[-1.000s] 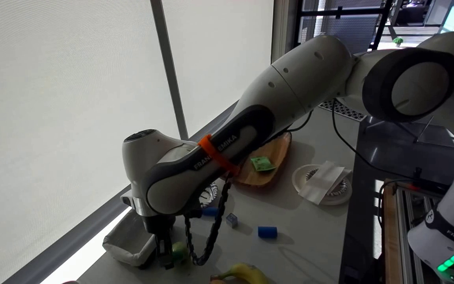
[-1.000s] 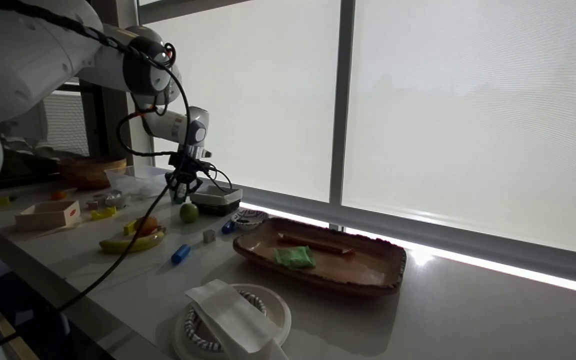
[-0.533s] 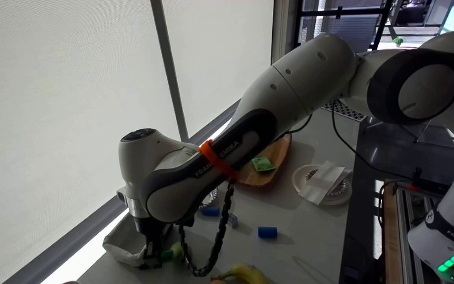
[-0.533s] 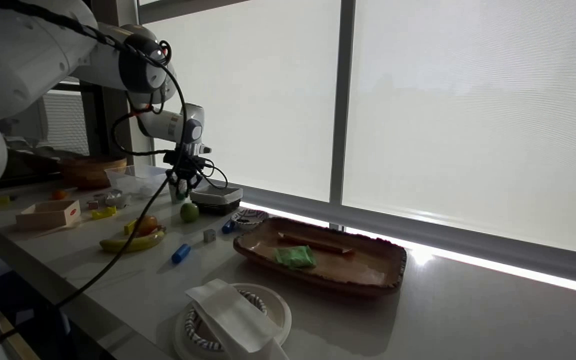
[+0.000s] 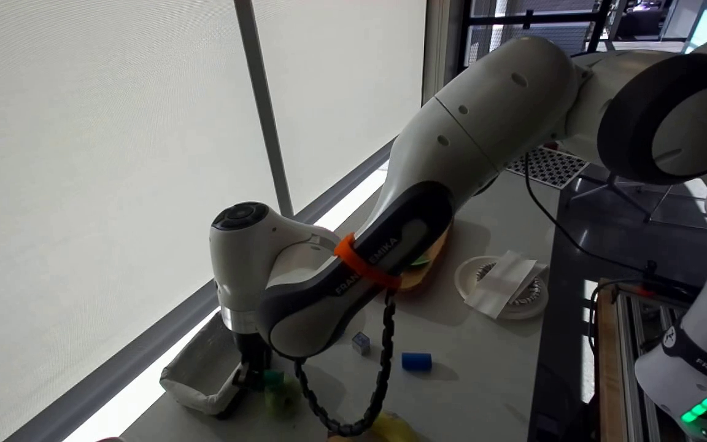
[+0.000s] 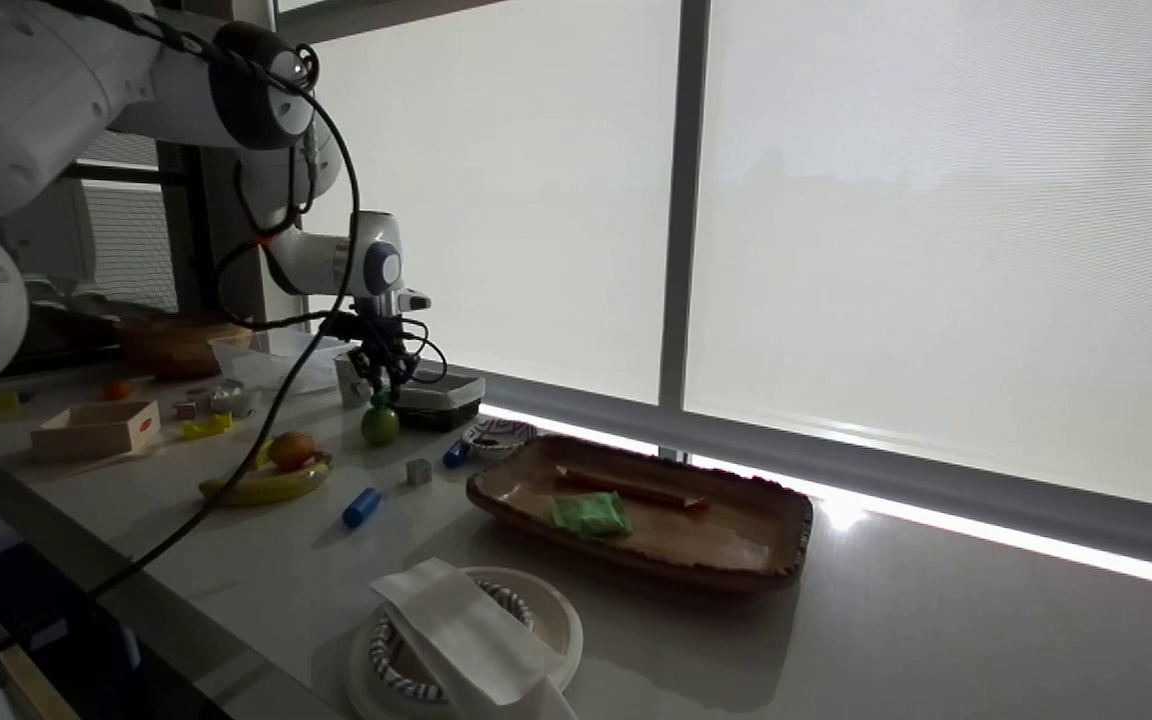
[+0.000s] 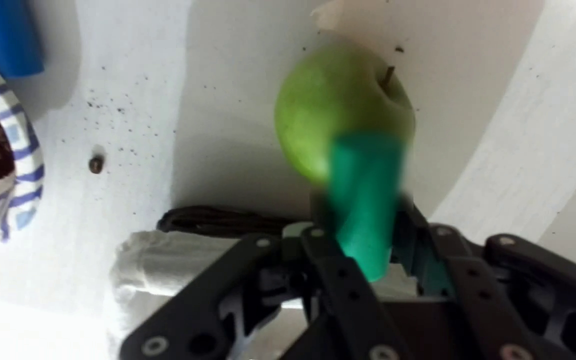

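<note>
My gripper [image 7: 360, 215] is shut on a green cylinder [image 7: 365, 170], which sticks out beyond the fingertips, blurred at its far end. Just below the cylinder, on the table, is a green apple [image 7: 328, 100] with its stem showing. In the wrist view the cylinder covers part of the apple; whether they touch I cannot tell. In both exterior views the gripper [image 6: 383, 385] is low over the table, with the apple [image 6: 380, 427] under the cylinder. Close beside the gripper stands a cloth-lined basket [image 5: 197, 374]. The arm hides part of the scene behind it.
A patterned bowl [image 7: 25, 150] and a blue cylinder [image 7: 5, 37] lie near the apple. A cube [image 6: 418, 472], another blue cylinder [image 6: 361, 507] and a banana [image 6: 266, 487] are on the table. A wooden tray [image 6: 746, 545] stands further along. A light cup [image 6: 349, 385] is behind the gripper.
The gripper, still shut on the green cylinder, first shifts toward the basket, then swings back to above the apple. The elbow and forearm have moved too. The table objects stay put.
</note>
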### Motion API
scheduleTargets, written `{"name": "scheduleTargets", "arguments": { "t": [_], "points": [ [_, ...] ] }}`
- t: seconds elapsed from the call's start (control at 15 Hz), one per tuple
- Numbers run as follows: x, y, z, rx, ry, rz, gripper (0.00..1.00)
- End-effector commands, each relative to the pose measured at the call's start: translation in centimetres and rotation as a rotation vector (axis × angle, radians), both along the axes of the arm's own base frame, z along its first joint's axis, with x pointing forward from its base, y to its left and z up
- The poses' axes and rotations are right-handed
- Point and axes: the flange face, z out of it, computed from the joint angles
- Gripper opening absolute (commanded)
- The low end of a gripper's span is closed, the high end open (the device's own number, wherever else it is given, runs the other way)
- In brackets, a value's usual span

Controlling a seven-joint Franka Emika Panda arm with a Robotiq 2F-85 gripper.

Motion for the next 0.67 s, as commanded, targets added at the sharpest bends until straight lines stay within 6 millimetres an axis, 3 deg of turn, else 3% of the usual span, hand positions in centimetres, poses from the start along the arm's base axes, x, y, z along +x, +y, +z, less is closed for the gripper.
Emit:
{"name": "scheduleTargets", "arguments": {
  "t": [0.0, 0.27, 0.6],
  "points": [
    [-2.8, -0.8, 1.3, -0.073, -0.035, -0.087, 0.08],
    [-4.0, -0.9, 0.6, -0.063, -0.018, -0.122, 0.08],
    [-3.9, -3.4, -1.4, -0.031, -0.088, -0.181, 0.08]
  ]
}}
